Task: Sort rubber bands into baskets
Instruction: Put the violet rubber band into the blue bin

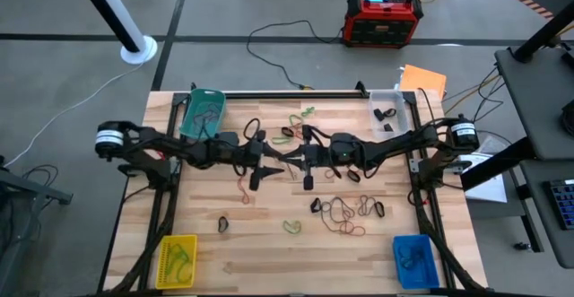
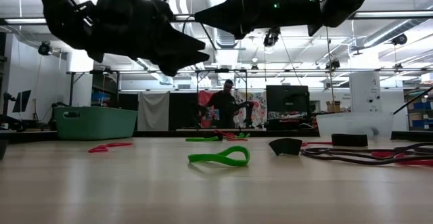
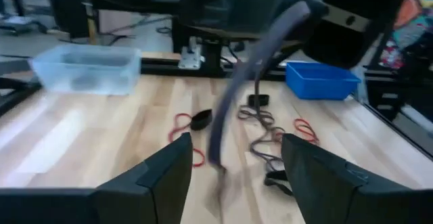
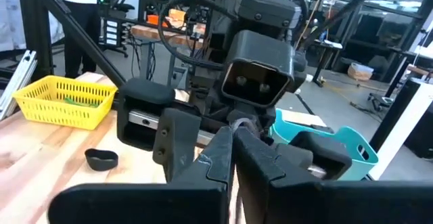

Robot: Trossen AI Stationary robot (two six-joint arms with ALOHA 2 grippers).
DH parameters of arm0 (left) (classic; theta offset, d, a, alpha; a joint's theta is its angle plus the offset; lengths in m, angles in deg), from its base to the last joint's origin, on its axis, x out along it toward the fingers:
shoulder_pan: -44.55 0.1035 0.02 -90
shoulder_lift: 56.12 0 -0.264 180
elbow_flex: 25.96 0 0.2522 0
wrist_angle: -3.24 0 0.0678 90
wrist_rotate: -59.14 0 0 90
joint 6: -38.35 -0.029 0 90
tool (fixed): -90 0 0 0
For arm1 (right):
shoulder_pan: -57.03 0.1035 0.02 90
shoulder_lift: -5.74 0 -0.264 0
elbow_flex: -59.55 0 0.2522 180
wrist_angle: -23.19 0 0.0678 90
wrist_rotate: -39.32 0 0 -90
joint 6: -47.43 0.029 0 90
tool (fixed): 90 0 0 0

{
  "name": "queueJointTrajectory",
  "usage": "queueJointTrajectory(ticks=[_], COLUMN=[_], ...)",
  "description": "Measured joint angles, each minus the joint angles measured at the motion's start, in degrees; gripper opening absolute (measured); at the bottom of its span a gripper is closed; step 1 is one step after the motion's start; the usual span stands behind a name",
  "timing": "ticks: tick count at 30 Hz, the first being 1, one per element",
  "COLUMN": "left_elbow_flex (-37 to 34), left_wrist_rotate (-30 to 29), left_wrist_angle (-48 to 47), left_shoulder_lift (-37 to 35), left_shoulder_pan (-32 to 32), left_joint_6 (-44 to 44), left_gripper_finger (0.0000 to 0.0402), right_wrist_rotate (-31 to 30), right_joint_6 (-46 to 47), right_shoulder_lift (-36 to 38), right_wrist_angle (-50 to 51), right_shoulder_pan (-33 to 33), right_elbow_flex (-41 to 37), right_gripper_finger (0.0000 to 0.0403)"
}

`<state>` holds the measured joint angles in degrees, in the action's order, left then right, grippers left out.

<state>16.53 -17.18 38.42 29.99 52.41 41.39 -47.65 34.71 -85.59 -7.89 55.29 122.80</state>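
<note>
tabletop (image 1: 269,252): wood, no readable writing anywhere | baskets: teal (image 1: 203,113), clear (image 1: 390,109), yellow (image 1: 177,261), blue (image 1: 414,259) at the corners | red-and-black box (image 1: 384,19) on floor behind | left gripper (image 1: 269,173) mid-table, fingers spread, dark band dangling before it | right gripper (image 1: 308,173) facing it, pressed together | rubber bands (image 1: 345,211) scattered near centre

Grey floor (image 1: 269,1) (workshop, apparently).

centre: both arms (image 1: 296,153) meet (crowded) | right: rubber bands (image 1: 345,209) clustered | front-middle strip: bare table (image 1: 296,266)
</note>
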Motion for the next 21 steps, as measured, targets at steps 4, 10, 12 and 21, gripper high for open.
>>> queueJointTrajectory(ticks=[4, 10, 12, 21], left_elbow_flex=[0.9, 0.5, 0.4, 0.4], left_wrist_rotate=[2.0, 2.2, 2.3, 2.8], left_wrist_angle=[-0.1, -0.1, -0.2, 1.0], left_shoulder_lift=[1.3, 1.1, 1.0, 0.0], left_shoulder_pan=[-0.2, -0.2, -0.2, -0.3], left_joint_6=[-0.8, -2.3, -2.3, -2.0], left_gripper_finger=[0.0155, 0.0014, 0.0011, 0.0000], right_wrist_rotate=[0.0, -2.1, -3.5, -11.6], right_joint_6=[-1.2, -1.8, -1.9, 3.6], right_shoulder_lift=[0.0, 0.0, 0.0, 0.0], right_wrist_angle=[1.1, 2.6, 3.0, 6.8], right_shoulder_pan=[0.0, 0.0, 0.0, -0.7], right_elbow_flex=[0.0, 0.0, 0.0, -0.1], right_gripper_finger=[0.0009, 0.0009, 0.0009, 0.0014])
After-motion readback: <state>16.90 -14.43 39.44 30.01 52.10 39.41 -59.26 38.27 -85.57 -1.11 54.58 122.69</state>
